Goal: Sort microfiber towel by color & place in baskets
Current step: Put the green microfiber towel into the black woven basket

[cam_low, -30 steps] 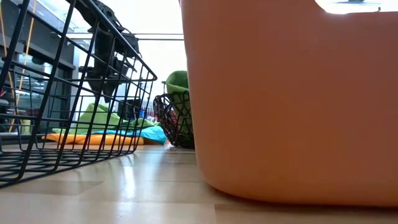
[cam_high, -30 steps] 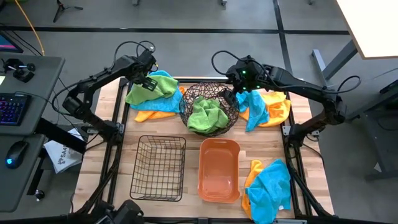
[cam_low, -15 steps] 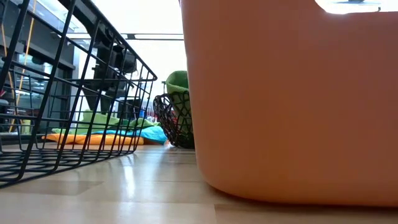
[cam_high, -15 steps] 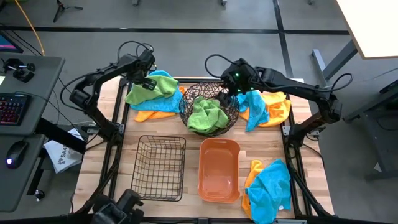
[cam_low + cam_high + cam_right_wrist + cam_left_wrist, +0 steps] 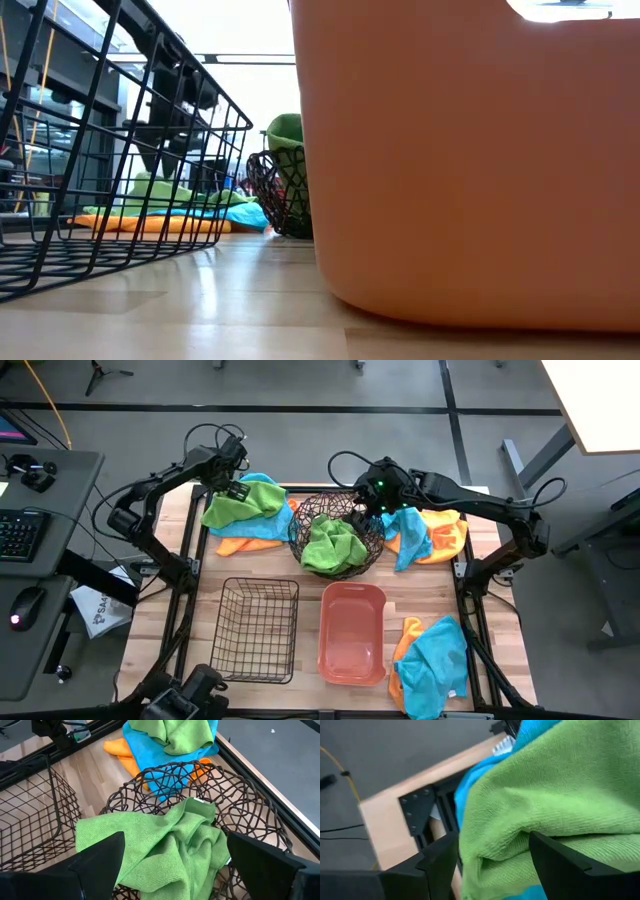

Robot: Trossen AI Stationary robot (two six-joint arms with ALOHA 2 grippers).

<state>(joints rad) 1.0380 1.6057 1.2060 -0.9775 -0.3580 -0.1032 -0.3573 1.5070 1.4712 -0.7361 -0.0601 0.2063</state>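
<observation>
A green towel (image 5: 335,545) lies bunched in the round dark woven-wire bowl (image 5: 300,530). My right gripper (image 5: 362,510) hangs open above the bowl's far right rim, over that towel (image 5: 165,845), touching nothing. At the far left, green (image 5: 232,510), blue (image 5: 268,512) and orange (image 5: 235,545) towels lie piled. My left gripper (image 5: 238,490) is open over this pile, its fingers on either side of a raised fold of the green towel (image 5: 535,795). The black wire basket (image 5: 255,630) and the salmon tub (image 5: 352,630) stand near the front. My left gripper (image 5: 493,839) straddles a raised fold (image 5: 495,855) of the green towel on the far-left pile, coming from above. Its fingers stand partly open, and I cannot tell whether they touch the cloth. The towel lies on the blue one beneath it.
Blue (image 5: 408,535) and orange (image 5: 447,535) towels lie right of the bowl. Another blue (image 5: 435,660) and orange (image 5: 405,635) heap sits at the near right corner. In the low view the tub (image 5: 470,150) fills the right side and the wire basket (image 5: 120,150) the left.
My right gripper has shifted a little toward the table's left, staying open over the bowl. In the low view my left gripper has come down slightly toward the far-left pile. The towels have kept their places.
</observation>
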